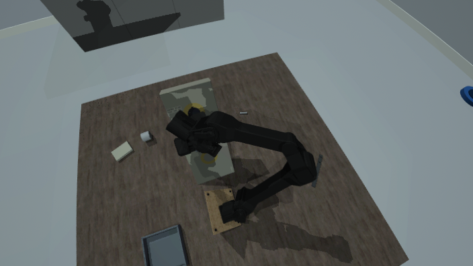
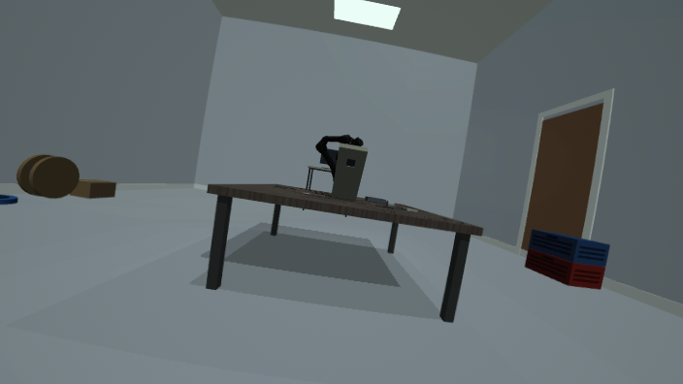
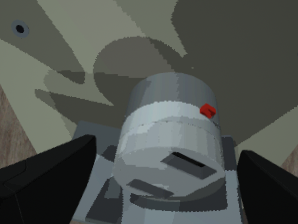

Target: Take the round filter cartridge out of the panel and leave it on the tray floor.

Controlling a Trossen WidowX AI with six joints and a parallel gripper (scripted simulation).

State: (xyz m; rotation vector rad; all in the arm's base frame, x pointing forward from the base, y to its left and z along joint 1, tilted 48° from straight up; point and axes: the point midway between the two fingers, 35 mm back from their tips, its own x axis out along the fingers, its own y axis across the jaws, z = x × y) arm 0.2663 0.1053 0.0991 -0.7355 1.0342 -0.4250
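Cartridge (image 3: 174, 139) lies centred below my gripper (image 3: 167, 153), red tab at 2 o'clock; fingers wide, gripping nothing.

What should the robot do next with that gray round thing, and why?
Probably ease forward and close on the gray cylinder. The open gripper holds nothing, and its fingers sit on either side of the cylinder without touching it.

- The arm (image 1: 255, 134) is matte black throughout, built of thick, blocky links with a bulky elbow housing.
- Its foot is a squat black block.
- The end effector (image 3: 149, 183) shows two dark, wedge-shaped fingers with plain, unmarked faces.
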